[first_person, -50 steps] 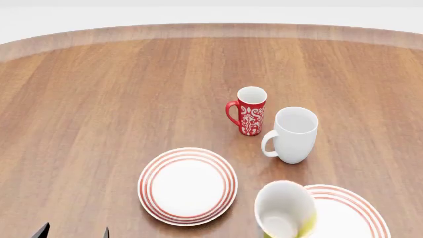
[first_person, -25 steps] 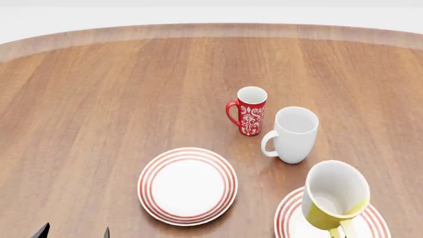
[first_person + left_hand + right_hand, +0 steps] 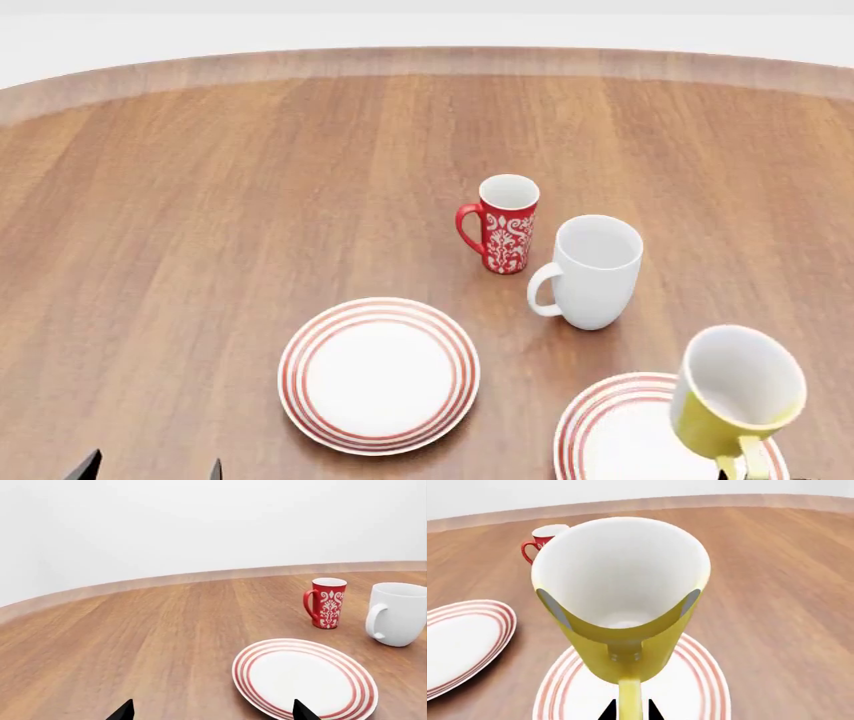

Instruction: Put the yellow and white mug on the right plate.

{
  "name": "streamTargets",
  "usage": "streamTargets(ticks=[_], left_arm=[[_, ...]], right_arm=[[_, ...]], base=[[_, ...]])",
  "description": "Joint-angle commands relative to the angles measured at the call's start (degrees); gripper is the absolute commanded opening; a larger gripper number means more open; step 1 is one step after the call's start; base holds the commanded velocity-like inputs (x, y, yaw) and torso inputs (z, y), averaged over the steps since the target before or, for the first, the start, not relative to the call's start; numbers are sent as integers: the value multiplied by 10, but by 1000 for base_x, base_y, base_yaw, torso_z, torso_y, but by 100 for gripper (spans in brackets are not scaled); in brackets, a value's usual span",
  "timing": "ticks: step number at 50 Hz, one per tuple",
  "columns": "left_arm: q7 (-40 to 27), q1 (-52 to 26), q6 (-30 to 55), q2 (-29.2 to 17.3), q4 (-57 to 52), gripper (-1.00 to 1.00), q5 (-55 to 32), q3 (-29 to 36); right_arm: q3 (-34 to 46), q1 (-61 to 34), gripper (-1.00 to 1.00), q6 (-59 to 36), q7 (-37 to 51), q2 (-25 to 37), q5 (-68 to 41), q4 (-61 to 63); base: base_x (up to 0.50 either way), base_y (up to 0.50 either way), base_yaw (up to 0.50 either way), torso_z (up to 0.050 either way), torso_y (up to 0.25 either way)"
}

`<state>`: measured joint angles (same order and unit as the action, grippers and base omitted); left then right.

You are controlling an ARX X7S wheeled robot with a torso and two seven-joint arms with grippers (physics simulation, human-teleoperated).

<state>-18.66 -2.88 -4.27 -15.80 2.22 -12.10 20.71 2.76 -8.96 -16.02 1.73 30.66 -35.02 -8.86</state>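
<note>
Two black fingertips of my right gripper (image 3: 628,711) pinch the yellow mug's (image 3: 737,393) handle, holding it tilted above the right plate (image 3: 617,435). My left gripper (image 3: 210,711) stands wide. Beyond the plate: white mug (image 3: 591,270), then red mug (image 3: 505,224).

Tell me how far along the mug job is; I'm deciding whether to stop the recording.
Done: the yellow and white mug is picked up and carried over the right plate. In hand: the right gripper grips its handle, with the mug tilted above the plate's right side. Left: lower it onto the plate and release. The left gripper is open and idle near the other plate.
</note>
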Motion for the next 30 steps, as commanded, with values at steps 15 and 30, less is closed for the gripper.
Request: streamTargets(ticks=[15,30], left_arm=[[8,-3,-5,9,10,100,12,-7],[5,-4,-3,5,9,100,10,-5]], right_arm=[[14,-64,-100,17,-30,-38,36,-125],[35,-101,-100,47,-56,-59,61,-228]], base=[[0,0,0,0,0],[0,0,0,0,1]])
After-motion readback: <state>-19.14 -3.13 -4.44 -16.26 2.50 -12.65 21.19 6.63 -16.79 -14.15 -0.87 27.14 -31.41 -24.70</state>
